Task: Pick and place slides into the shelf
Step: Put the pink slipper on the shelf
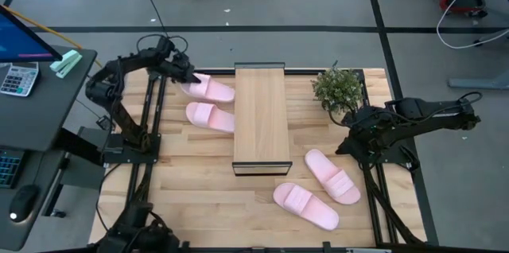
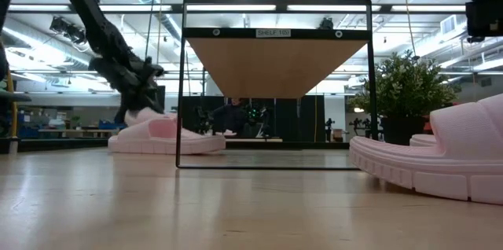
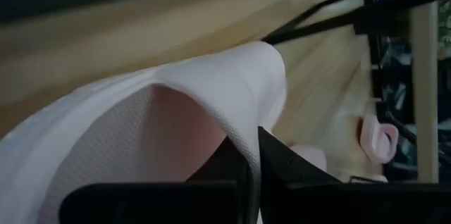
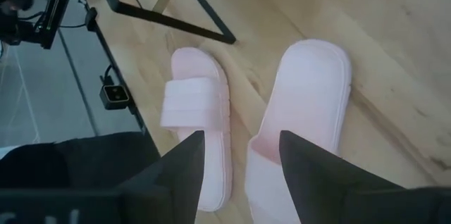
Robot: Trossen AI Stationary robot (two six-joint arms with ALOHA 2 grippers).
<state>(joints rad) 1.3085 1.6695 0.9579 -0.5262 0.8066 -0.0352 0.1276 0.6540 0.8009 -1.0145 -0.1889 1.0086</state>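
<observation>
Four pale pink slides lie on the wooden table. Two are left of the shelf (image 1: 261,118): the far slide (image 1: 213,88) and a nearer slide (image 1: 210,116), which lies flat on its sole. My left gripper (image 1: 188,76) is shut on the far slide's strap; the low view shows this gripper (image 2: 144,93) over that slide (image 2: 167,136). Two more slides (image 1: 332,175) (image 1: 306,205) lie flat at the near right. My right gripper (image 4: 239,143) hangs open above them and touches nothing. My left gripper pinches the edge of the far slide's strap, near its left end. One finger (image 3: 225,164) is on the inner, textured side and the other finger (image 3: 289,171) is on the outside. The fingers slant down from the table's left. The slide's right part (image 2: 196,146) is on the table.
The shelf stands upright in the middle of the table on a thin black frame (image 2: 181,85). A potted plant (image 1: 340,87) stands at the far right, close to my right arm. A desk with a calculator (image 1: 17,78) stands left of the table.
</observation>
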